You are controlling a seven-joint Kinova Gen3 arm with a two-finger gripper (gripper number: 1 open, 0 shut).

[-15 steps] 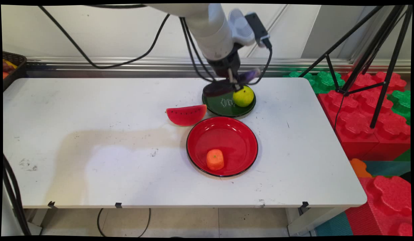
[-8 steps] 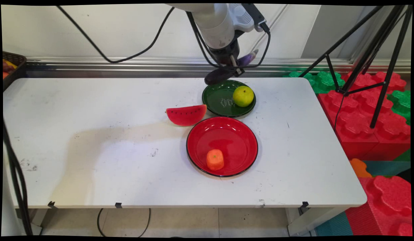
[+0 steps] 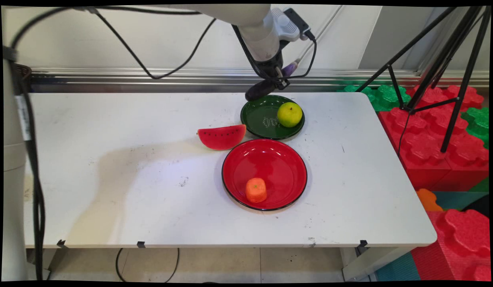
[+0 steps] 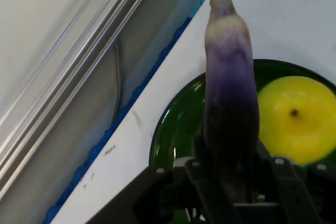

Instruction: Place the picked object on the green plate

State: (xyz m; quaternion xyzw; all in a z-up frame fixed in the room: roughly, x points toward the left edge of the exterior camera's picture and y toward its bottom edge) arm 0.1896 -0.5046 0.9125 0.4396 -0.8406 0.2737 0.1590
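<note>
Gripper, black, two-finger, raised above the far edge of the surface and clenched on a purple eggplant; the eggplant lies crosswise in the grasp, dark end to the left, pale tip to the right, clear of the surface. Directly below and just near of it: green plate, round, dark, resting on the surface, carrying a yellow-green round fruit on its right side. Left of the green plate, near but apart: watermelon slice, red with a green rind, lying on the surface. Nearer the front, just beside the green plate: red plate, larger, black-rimmed, holding an orange fruit piece on its near-left part. At the far left edge of the surface: dark basket, partly hidden. Right of the surface: red and green foam blocks on the floor, with a black tripod standing over them.
</note>
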